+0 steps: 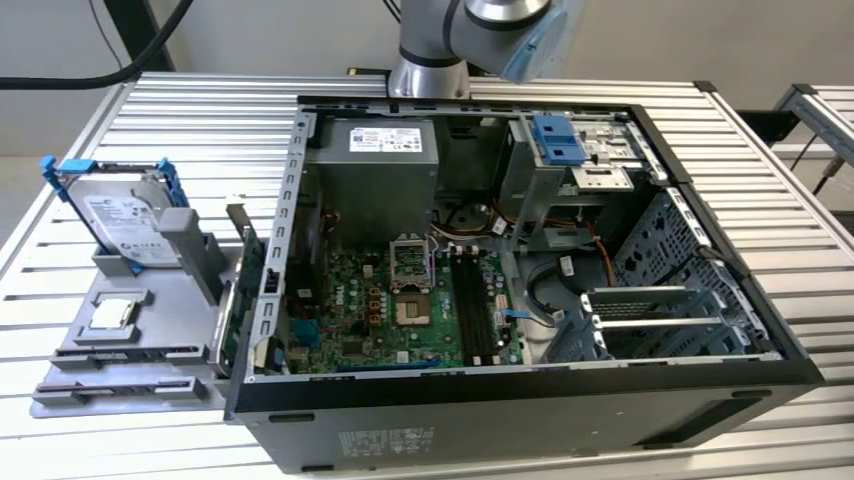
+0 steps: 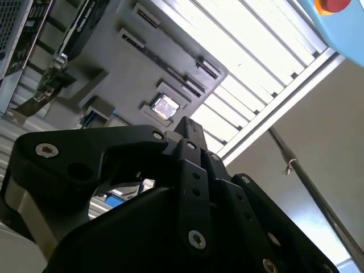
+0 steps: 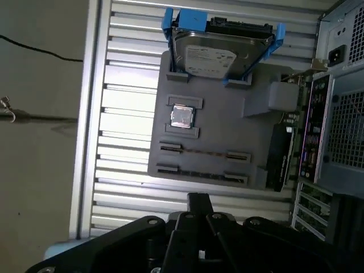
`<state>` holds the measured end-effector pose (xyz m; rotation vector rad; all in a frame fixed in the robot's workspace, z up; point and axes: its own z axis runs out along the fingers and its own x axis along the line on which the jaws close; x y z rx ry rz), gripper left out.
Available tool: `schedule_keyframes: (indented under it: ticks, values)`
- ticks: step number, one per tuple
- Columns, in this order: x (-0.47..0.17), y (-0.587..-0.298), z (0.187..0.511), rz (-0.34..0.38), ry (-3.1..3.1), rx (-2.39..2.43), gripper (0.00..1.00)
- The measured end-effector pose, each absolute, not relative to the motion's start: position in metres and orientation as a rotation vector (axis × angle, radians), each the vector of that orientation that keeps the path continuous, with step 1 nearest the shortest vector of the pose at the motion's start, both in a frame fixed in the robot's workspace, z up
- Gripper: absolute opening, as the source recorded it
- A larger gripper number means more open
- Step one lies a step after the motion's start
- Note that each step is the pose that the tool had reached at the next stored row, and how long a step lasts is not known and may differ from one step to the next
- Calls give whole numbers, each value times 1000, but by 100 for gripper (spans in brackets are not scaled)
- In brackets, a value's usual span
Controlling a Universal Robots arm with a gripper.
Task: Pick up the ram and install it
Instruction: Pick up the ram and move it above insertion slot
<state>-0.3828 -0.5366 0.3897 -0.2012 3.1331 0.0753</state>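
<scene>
Ram (image 3: 205, 152) on edge in gray tray (image 1: 160, 325), 9 o'clock of open case (image 1: 534, 420) in exterior view | tool (image 3: 199, 198) off tray, apart from ram; spread or pressed, cannot tell | board slots (image 1: 470, 295) look bare | pickup and install both undone

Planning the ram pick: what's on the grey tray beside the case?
The grey tray holds the bracketed hard drive, a silver chip and the ram lying between two clips. The surface under the drive is hidden.

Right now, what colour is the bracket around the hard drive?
Blue; the bracket around the hard drive shows best in the first wrist view.
</scene>
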Motion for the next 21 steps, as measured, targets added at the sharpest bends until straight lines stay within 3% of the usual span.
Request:
schedule_keyframes:
  ticks: [21]
  values:
    - [-383, -537, 390, 75, 3047, -795, 0]
